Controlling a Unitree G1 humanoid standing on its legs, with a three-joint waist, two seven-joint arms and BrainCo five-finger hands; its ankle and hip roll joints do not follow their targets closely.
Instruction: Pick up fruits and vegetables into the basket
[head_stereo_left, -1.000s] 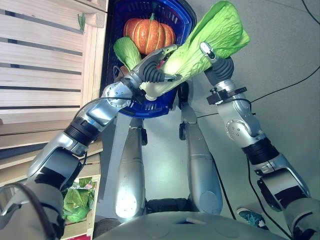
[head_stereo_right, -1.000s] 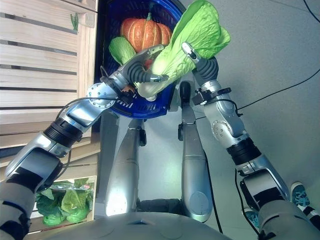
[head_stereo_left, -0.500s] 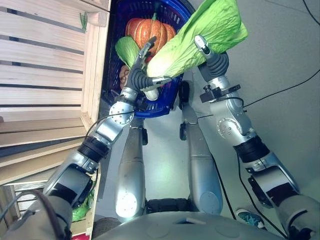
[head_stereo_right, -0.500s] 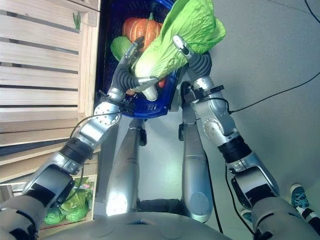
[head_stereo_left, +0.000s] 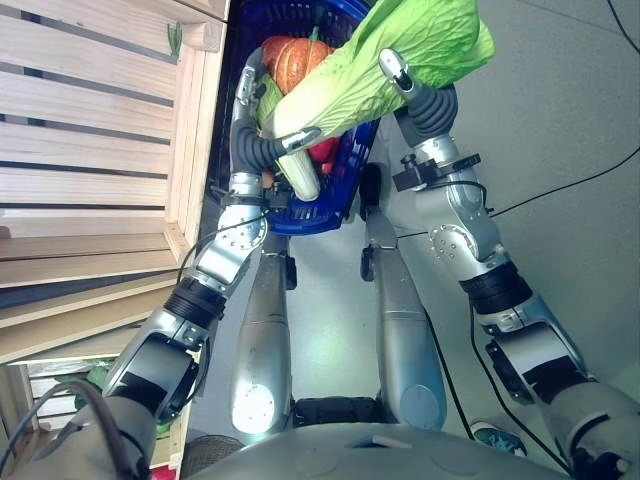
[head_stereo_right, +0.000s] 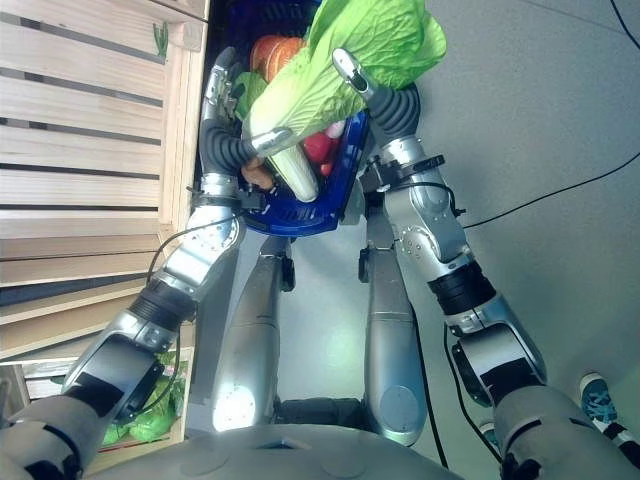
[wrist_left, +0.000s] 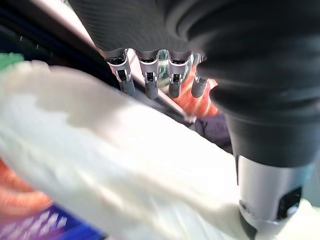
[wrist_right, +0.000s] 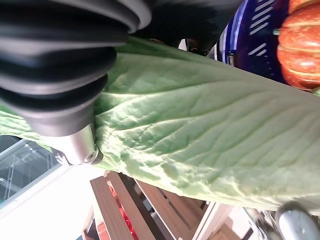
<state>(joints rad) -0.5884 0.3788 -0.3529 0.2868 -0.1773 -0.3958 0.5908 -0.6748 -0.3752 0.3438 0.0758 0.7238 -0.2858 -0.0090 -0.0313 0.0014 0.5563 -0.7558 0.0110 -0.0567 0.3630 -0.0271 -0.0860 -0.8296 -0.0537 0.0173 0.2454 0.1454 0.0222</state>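
While only the right hand clasps it, the cabbage (head_stereo_left: 390, 65) hangs over the basket (head_stereo_left: 335, 205).

One napa cabbage (head_stereo_left: 390, 70), one pumpkin (head_stereo_left: 295, 55), one blue basket (head_stereo_left: 330, 200) — two hands, left (head_stereo_left: 262, 140) and right (head_stereo_left: 415, 90).

- The napa cabbage (head_stereo_left: 380, 70) covers much of the pumpkin (head_stereo_left: 290, 55) and the blue basket (head_stereo_left: 345, 190); the basket's far rim runs off the picture's top edge.
- A red item (head_stereo_right: 318, 148) in the basket peeks out under the cabbage, too hidden to name.
- The right hand (head_stereo_left: 395, 68) has its fingers buried in the leaves, so their curl cannot be told.
- In the left wrist view the cabbage's white stalk is blurred.
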